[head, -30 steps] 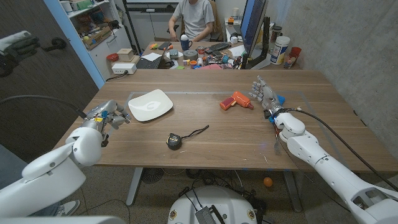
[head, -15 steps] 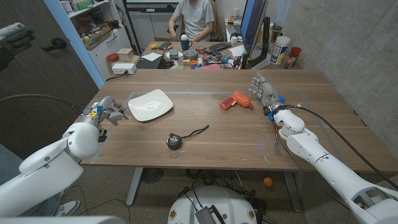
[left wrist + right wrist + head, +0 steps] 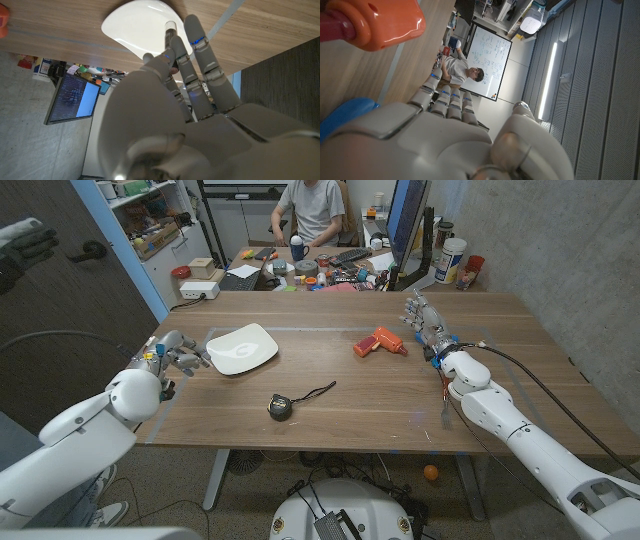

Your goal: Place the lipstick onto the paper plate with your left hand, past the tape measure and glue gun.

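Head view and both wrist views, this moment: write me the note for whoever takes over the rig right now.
Left robot hand: holds the lipstick in its fingertips, just short of the paper plate, at the plate's left edge.
Right robot hand: holds nothing, fingers apart, by the table's right side, beside the glue gun.
Tape measure lies at the table's near middle, untouched.
Done: lipstick picked up and carried to the plate.
Left: bring it over the plate, set it down, let go.

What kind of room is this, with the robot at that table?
Probably a robotics lab or workshop: a person sits at a cluttered workbench, a monitor shows text, and a whiteboard hangs behind.
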`<state>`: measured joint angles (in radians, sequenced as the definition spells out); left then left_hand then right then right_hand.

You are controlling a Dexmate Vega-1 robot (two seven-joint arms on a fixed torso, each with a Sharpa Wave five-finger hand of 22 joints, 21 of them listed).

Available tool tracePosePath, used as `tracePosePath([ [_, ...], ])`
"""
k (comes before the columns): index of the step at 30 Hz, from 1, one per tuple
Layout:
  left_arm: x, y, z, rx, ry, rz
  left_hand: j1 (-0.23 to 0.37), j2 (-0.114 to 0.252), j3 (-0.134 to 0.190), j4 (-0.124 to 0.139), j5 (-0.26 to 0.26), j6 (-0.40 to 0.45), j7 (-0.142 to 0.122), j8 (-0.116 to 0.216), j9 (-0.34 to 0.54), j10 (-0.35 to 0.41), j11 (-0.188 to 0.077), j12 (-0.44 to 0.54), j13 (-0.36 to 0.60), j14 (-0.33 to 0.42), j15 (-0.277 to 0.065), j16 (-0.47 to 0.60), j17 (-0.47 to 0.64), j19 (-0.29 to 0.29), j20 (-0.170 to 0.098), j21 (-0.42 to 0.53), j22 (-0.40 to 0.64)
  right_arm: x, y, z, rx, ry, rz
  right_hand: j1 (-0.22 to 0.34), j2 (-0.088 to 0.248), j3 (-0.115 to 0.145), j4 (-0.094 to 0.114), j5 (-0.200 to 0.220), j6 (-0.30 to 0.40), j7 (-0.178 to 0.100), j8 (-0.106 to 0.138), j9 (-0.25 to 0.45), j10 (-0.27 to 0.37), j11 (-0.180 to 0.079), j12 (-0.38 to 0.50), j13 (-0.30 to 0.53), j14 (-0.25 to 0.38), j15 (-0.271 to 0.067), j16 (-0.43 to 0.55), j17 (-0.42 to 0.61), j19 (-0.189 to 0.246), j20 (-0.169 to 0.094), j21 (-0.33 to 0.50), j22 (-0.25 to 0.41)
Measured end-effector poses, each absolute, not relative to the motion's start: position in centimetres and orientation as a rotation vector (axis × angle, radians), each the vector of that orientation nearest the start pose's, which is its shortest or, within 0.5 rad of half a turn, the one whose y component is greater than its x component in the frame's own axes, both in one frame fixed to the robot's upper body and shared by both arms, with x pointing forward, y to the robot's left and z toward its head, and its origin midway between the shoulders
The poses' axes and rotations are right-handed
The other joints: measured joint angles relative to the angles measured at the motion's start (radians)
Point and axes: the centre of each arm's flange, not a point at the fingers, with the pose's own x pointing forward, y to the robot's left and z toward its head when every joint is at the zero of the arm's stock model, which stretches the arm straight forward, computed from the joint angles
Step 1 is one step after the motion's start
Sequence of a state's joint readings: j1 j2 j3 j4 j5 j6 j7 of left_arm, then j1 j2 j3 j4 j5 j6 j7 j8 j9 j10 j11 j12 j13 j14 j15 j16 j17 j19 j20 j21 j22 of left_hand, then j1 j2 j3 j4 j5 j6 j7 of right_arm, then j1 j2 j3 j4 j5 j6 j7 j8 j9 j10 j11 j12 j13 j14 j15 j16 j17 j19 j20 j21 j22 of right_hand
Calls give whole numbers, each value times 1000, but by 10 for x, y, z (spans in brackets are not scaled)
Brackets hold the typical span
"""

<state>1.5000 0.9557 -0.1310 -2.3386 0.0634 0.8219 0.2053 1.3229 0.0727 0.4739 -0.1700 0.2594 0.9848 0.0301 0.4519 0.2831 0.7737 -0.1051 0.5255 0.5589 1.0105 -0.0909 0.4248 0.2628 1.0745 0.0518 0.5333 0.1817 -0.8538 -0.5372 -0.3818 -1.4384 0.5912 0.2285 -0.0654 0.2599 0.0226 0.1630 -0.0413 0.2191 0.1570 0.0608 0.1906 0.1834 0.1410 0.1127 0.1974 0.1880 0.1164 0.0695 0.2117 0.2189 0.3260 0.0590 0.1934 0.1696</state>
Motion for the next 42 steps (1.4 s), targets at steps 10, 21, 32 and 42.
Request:
tracePosePath([
  [10,477,379,3,977,-182,379,-3,-3,0,0,1,0,0,0,0,0,0,-1,9,6,-5,-1,7,-9,2,0,0,639,-274,-4,-12,-618,184,0,0,0,0,0,0,0,0,0,0,0,0,0,0,0,0,0,0,0,0,0],
  [21,500,380,17,973,-160,361,-4,-5,0,0,1,2,-2,0,0,3,-1,-5,15,13,-9,-9,9,-14,7,0,0,642,-277,-8,-6,-603,178,0,0,0,0,7,0,0,0,0,0,0,0,0,0,0,0,0,0,0,0,0],
  [32,520,383,33,951,-144,346,-5,-5,0,0,8,2,-2,0,-2,3,-1,-9,20,13,-9,-9,14,-25,7,0,0,644,-278,-15,6,-590,168,-7,7,0,0,7,0,0,0,0,0,0,0,0,0,0,0,0,0,0,0,0],
  [42,538,378,52,951,-148,327,-7,-4,0,0,8,2,-2,0,-5,3,-1,-12,23,18,-11,-15,14,-34,6,1,0,647,-279,-23,24,-579,159,-7,7,0,0,7,0,0,0,0,0,0,0,0,0,0,0,0,6,6,0,0],
])
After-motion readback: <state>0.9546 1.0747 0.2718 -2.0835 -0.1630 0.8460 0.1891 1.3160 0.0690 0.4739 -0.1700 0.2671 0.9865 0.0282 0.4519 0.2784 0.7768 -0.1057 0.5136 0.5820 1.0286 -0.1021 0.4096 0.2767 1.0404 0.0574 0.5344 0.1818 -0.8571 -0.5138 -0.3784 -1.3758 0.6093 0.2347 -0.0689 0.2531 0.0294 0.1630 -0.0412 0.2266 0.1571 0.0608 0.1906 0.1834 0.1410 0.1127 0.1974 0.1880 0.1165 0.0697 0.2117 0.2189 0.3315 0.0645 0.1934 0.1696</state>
